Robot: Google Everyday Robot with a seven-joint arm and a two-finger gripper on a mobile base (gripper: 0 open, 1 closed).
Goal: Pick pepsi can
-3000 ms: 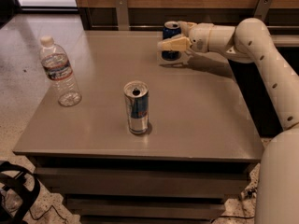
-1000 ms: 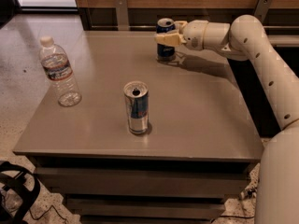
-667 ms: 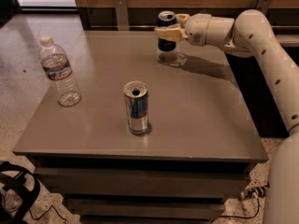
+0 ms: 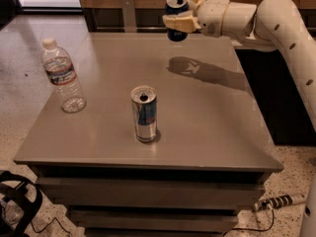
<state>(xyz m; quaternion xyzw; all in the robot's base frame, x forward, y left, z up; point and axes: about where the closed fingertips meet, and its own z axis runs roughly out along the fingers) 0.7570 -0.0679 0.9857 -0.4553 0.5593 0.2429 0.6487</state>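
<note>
At the far left, on the speckled floor beside the table's lower corner, lay a loop of black strap (image 4: 19,199); what it belonged to could not be told. On the left part of the grey table (image 4: 212,137) stood a clear plastic water bottle (image 4: 62,78), upright, with a white cap and a label round its upper half, near the left edge. Near the middle of the tabletop, toward the front, stood a tall slim silver-and-blue can (image 4: 143,113), upright, with a dark opening in its top, well apart from the bottle.

Farther right and at the back, the pepsi can (image 4: 175,6) was off the table, held in the air above the far edge with its silver top up and tipped slightly. The gripper (image 4: 180,18) was closed on it: one cream finger (image 4: 177,22) lay across the side of the can facing the camera, and the other reached round behind it near the top. The dark blue bottom of the can showed below the finger, clear of the surface. Their shadow (image 4: 190,67) fell on the tabletop below, apart from the can.

The cream arm (image 4: 276,21) reached in from the right edge, running level above the back right corner of the table. On the floor at the lower right lay a pale power strip (image 4: 276,201).
</note>
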